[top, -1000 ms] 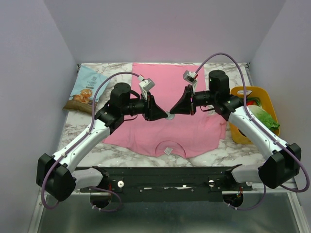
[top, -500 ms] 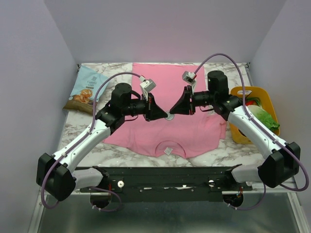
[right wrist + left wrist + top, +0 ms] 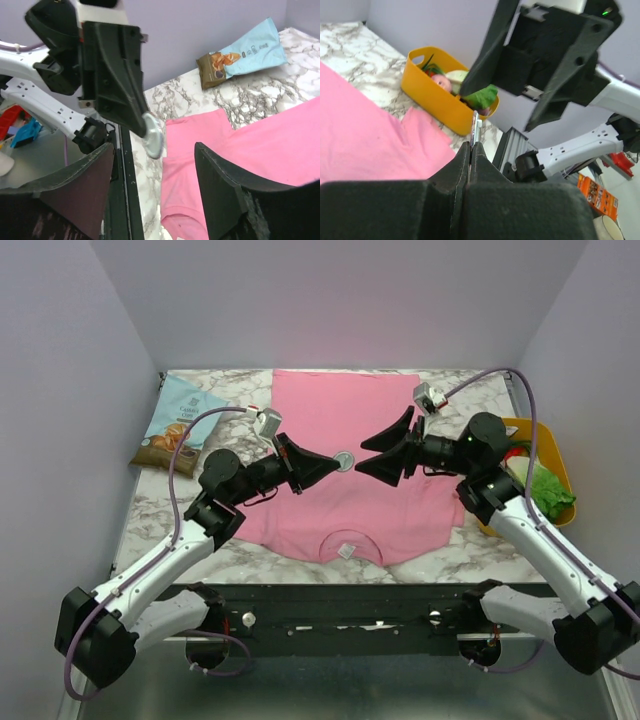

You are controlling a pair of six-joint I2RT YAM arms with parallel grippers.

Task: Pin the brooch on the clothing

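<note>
Far left: chip bag (image 3: 178, 425) on the marble table (image 3: 150, 510). Left gripper (image 3: 335, 464) is clamped on the brooch (image 3: 344, 462), pinching the disc by its edge at the fingertips, raised above mid-shirt. T-shirt (image 3: 330, 410) lies flat at centre, neckline at the near edge, white label (image 3: 347, 550) showing. Right gripper (image 3: 365, 457) faces the brooch just to its right, jaws spread, nothing in them. Far right: yellow basket (image 3: 545, 435) with greens, beside the shirt's sleeve.
</note>
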